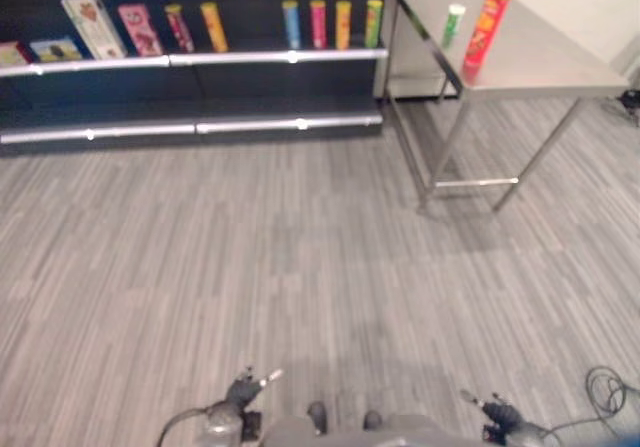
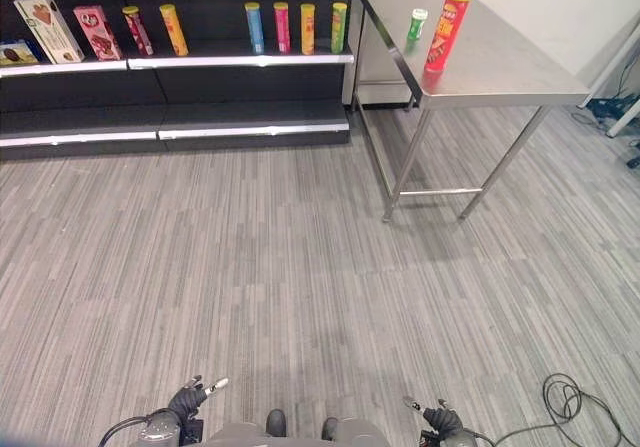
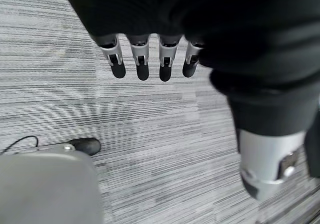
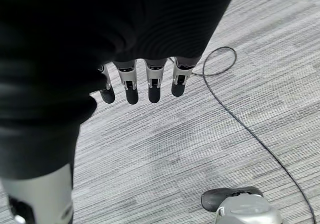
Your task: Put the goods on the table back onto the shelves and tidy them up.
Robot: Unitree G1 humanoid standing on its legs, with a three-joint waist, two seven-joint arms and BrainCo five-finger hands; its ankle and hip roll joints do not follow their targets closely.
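A tall red tube can (image 1: 486, 27) with a yellow lid and a smaller green can (image 1: 453, 24) stand on the steel table (image 1: 540, 67) at the far right. Left of the table, the dark shelf unit (image 1: 250, 59) carries boxes (image 1: 95, 25) and several upright tube cans (image 1: 318, 23). My left hand (image 1: 243, 391) hangs low at the bottom edge, far from the table, fingers (image 3: 142, 66) straight and empty. My right hand (image 2: 440, 419) hangs low at the bottom right, fingers (image 4: 131, 86) relaxed, holding nothing.
Grey plank floor (image 1: 300, 257) stretches between me and the shelves. The table's legs and crossbar (image 1: 475, 181) stand at the right. The lower shelf board (image 1: 200, 125) is bare.
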